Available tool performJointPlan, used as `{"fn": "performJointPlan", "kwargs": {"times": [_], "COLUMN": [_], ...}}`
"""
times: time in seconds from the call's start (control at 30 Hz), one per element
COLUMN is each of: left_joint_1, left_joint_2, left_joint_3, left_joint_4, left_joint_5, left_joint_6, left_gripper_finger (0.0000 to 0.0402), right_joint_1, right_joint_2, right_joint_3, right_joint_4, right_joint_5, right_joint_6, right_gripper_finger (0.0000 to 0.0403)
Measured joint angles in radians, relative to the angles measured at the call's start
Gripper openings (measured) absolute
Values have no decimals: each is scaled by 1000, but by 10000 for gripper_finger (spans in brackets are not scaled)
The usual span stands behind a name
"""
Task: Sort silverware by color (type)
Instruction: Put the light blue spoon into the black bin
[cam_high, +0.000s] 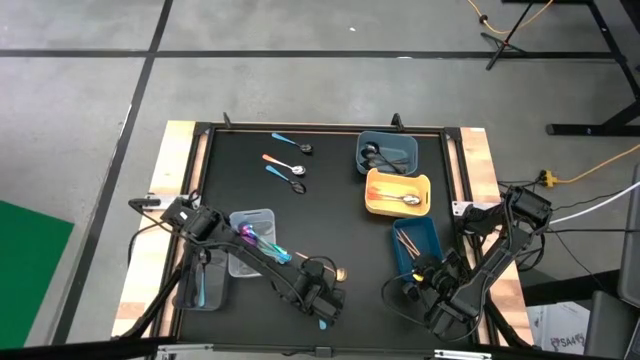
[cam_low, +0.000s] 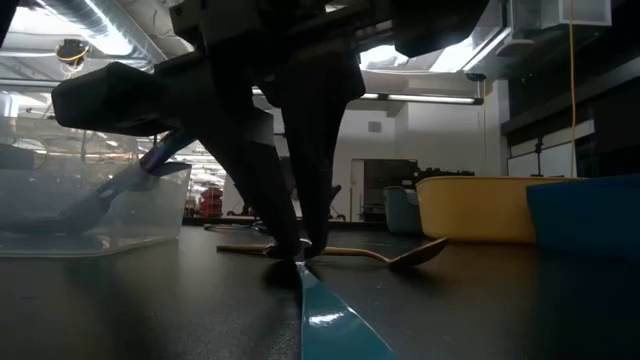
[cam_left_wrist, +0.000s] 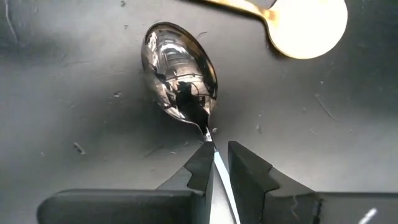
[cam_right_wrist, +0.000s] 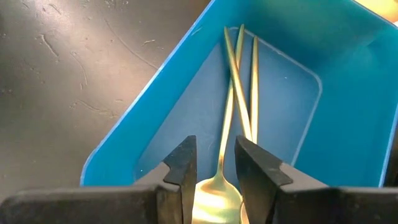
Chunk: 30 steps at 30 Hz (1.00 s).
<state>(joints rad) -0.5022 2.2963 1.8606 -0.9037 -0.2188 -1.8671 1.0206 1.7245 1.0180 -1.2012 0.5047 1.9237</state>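
Left wrist view: left gripper (cam_left_wrist: 216, 163) is part open around a teal spoon's handle.
Spoon lies on the table's (cam_high: 330, 215) near edge beside a gold spoon (cam_left_wrist: 298, 22); right gripper (cam_right_wrist: 216, 163), fingers spread, hangs over the blue tray (cam_right_wrist: 348, 81).

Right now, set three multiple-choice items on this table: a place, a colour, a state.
1. The gold spoons lie in: A the blue tray, B a red bowl, C a white cup.
2. The spoon at the left gripper has a handle that is: A orange, B black, C teal.
3. The left end effector is: A wide open, B part open around a spoon, C out of sight.
Key: A, blue walls surround them; C, the low view shows teal; B, its fingers are part open around the thin handle.
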Motion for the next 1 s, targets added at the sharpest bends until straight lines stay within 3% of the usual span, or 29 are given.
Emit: {"fn": "performJointPlan", "kwargs": {"times": [1.0], "left_joint_1": [2], "left_joint_2": [16], "left_joint_3": [5], "left_joint_4": [6], "left_joint_5": [9], "left_joint_6": [-34], "left_gripper_finger": [41], "right_joint_1": [0], "right_joint_2": [0], "right_joint_3": [0], "right_joint_4": [0], "right_joint_5": [0], "right_joint_6": [0], "right_gripper_finger": [101]}}
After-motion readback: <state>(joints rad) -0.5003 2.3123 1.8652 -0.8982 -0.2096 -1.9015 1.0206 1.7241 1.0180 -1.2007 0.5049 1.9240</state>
